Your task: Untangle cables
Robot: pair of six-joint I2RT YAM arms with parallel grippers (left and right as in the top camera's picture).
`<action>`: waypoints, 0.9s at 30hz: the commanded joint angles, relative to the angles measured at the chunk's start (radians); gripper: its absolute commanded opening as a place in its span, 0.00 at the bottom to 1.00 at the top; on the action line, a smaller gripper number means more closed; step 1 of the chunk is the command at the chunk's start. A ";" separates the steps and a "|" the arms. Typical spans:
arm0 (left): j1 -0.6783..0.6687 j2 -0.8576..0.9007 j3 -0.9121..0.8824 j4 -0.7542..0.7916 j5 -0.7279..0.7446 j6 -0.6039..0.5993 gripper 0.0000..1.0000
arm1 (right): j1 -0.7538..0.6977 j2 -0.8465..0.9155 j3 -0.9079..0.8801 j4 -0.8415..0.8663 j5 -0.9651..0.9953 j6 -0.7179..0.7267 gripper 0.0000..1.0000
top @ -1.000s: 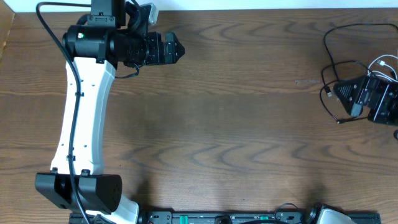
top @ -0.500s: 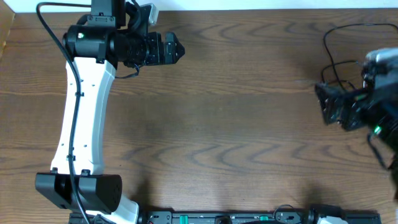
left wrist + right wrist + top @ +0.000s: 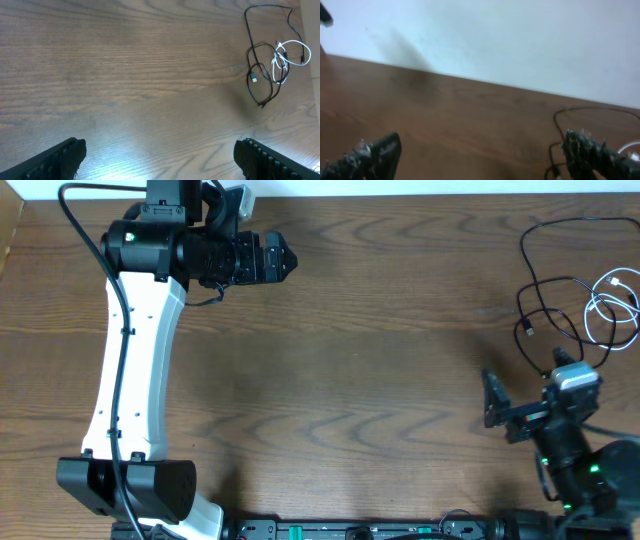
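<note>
Loops of the black cable (image 3: 520, 302) and white cable (image 3: 600, 302) overlap near the table's (image 3: 400, 360) right edge, so the right gripper (image 3: 480, 150), spread empty nearby, should pinch the white strand alone, clear of crossings.

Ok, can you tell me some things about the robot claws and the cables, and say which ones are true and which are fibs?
1. The left claw and the right claw are both open and empty. True.
2. The white cable lies in the middle of the table. False: it lies near the table's right edge.
3. The white cable crosses the black cable. True.
4. The right claw is gripping the black cable. False: it is apart from both cables.
</note>
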 commanded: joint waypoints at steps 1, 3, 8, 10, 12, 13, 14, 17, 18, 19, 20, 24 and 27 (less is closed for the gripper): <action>0.000 -0.001 0.001 -0.002 -0.009 -0.002 1.00 | 0.029 -0.091 -0.148 0.071 0.020 0.034 0.99; 0.000 -0.001 0.001 -0.002 -0.009 -0.002 1.00 | 0.036 -0.129 -0.207 0.106 0.021 0.040 0.99; 0.000 -0.001 0.001 -0.002 -0.009 -0.002 1.00 | 0.065 -0.222 -0.354 0.203 0.039 0.042 0.99; 0.000 -0.001 0.001 -0.002 -0.009 -0.002 1.00 | 0.077 -0.248 -0.398 0.235 0.060 0.056 0.99; 0.000 -0.001 0.001 -0.002 -0.009 -0.002 1.00 | 0.087 -0.268 -0.433 0.262 0.087 0.082 0.99; 0.000 -0.001 0.001 -0.002 -0.009 -0.002 1.00 | 0.092 -0.280 -0.454 0.277 0.100 0.093 0.99; 0.000 -0.001 0.001 -0.002 -0.009 -0.002 1.00 | 0.095 -0.288 -0.469 0.285 0.109 0.101 0.99; 0.000 -0.001 0.001 -0.002 -0.009 -0.002 1.00 | 0.099 -0.308 -0.507 0.296 0.132 0.110 0.99; 0.000 -0.001 0.001 -0.002 -0.009 -0.002 1.00 | 0.099 -0.316 -0.521 0.299 0.142 0.110 0.99; 0.000 -0.001 0.001 -0.002 -0.009 -0.002 1.00 | 0.099 -0.323 -0.534 0.304 0.159 0.110 0.99; 0.000 -0.001 0.001 -0.002 -0.009 -0.002 1.00 | 0.099 -0.327 -0.539 0.304 0.172 0.110 0.99; 0.000 -0.001 0.001 -0.002 -0.009 -0.002 1.00 | 0.099 -0.341 -0.556 0.322 0.241 0.110 0.99; 0.000 -0.001 0.001 -0.002 -0.009 -0.002 1.00 | 0.098 -0.341 -0.581 0.346 0.282 0.109 0.99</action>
